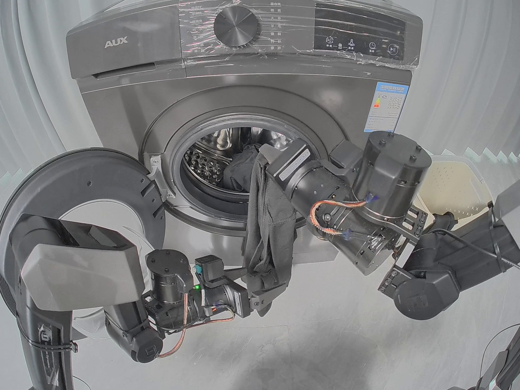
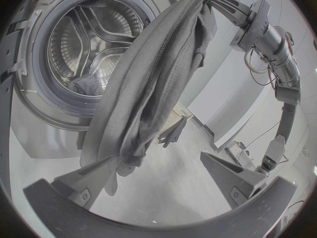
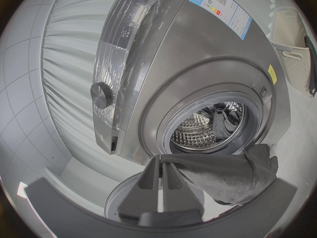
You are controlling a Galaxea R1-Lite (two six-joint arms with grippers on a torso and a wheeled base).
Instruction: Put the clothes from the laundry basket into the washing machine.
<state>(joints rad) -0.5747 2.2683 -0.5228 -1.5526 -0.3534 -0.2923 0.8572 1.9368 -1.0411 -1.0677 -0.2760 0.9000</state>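
Two grippers meet on one dark garment (image 1: 271, 218) in front of the washing machine (image 1: 135, 104). Our right gripper (image 3: 161, 164) has its fingers pressed flat together on the garment's upper end and holds it level with the mouth of the drum (image 1: 208, 161), just in front of the opening.

From that gripper the cloth hangs down in one long fold to our left gripper (image 1: 268, 299), which sits almost directly below. We see the left gripper's fingers spread wide. The garment's lower end lies against one finger (image 2: 99, 171) and trails a little past it. The other finger stands well apart from the cloth, so this gripper pinches nothing.

Beyond the right gripper, inside the drum, a second dark garment (image 1: 241, 171) lies crumpled at the bottom, near the front lip. The round door (image 1: 81, 180) is swung fully open on the far side of our left gripper, away from the right one.

On the outer side of our right gripper, past its arm, a cream laundry basket (image 1: 455, 190) stands on the floor (image 1: 336, 331) beside the machine. A dark strip of cloth (image 3: 310, 66) hangs over the basket's rim.
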